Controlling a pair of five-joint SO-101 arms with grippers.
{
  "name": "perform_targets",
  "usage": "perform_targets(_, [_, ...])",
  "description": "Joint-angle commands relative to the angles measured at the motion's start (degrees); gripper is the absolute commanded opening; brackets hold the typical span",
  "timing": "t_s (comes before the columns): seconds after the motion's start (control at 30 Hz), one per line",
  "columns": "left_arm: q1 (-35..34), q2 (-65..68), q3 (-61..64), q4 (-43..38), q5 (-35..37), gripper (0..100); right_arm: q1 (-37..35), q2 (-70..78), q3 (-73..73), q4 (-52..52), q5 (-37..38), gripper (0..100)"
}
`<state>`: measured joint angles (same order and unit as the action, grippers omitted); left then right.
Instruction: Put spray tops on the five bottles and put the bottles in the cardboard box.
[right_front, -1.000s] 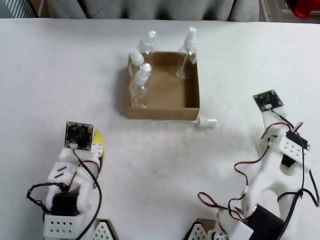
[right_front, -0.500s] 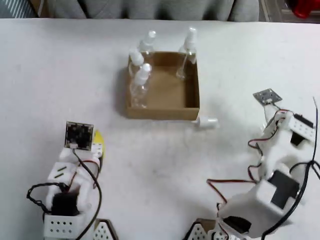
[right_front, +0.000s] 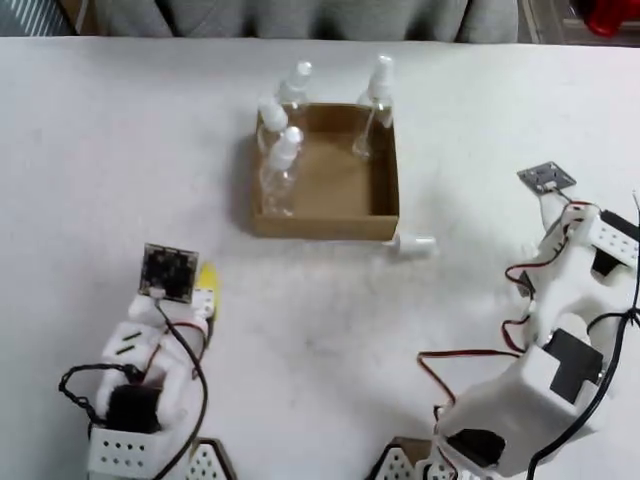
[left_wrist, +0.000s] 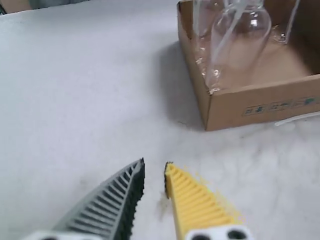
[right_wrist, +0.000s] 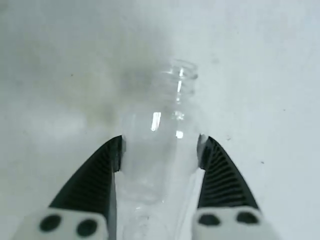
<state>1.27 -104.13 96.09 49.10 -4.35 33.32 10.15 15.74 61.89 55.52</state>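
The right pincer (right_wrist: 160, 142) clamps the uncapped bottle (right_wrist: 165, 130) at the right of the bench (right_front: 120, 120); the slick plastic may slip or twist. The left pincer (left_wrist: 154, 167) is barely parted and empty. The loose spray top (right_front: 412, 243) could roll beside the cardboard box (right_front: 325, 222).

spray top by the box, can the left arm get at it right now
Probably yes. The spray top lies on bare table by the box, with nothing between it and the empty left gripper; whether the arm stretches that far is unclear.
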Motion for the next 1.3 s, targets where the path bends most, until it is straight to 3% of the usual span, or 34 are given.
perform_targets(0.0, [6.4,-0.7,-8.1,0.4,-5.3,2,2.9,-0.8,-3.0,0.6,0.4,1.5])
perform_targets(0.17, [13.4,6.7,-16.6,0.4,-11.2,2,6.2,-0.8,-4.2,0.7,0.4,1.6])
perform_targets(0.37, [21.1,32.2,-34.0,0.4,-16.1,2,8.2,-0.3,-7.0,0.7,0.4,1.6])
perform_targets(0.53, [31.7,50.9,-44.0,0.3,-31.2,2,8.5,-0.3,-7.4,0.6,0.4,1.6])
perform_targets(0.7, [39.8,64.3,-45.1,-0.2,-42.5,2,8.5,-0.3,-7.4,0.6,0.4,1.6])
perform_targets(0.9, [43.7,77.2,-48.0,-12.0,-43.1,5,8.5,-0.3,-7.4,0.6,0.7,1.6])
perform_targets(1.07, [43.4,92.1,-61.1,-11.7,-43.1,18,8.5,-0.4,-7.4,0.5,0.8,1.6])
perform_targets(1.27, [43.6,110.5,-80.2,-10.5,-43.1,20,8.5,-0.3,-7.4,0.6,0.7,1.6])
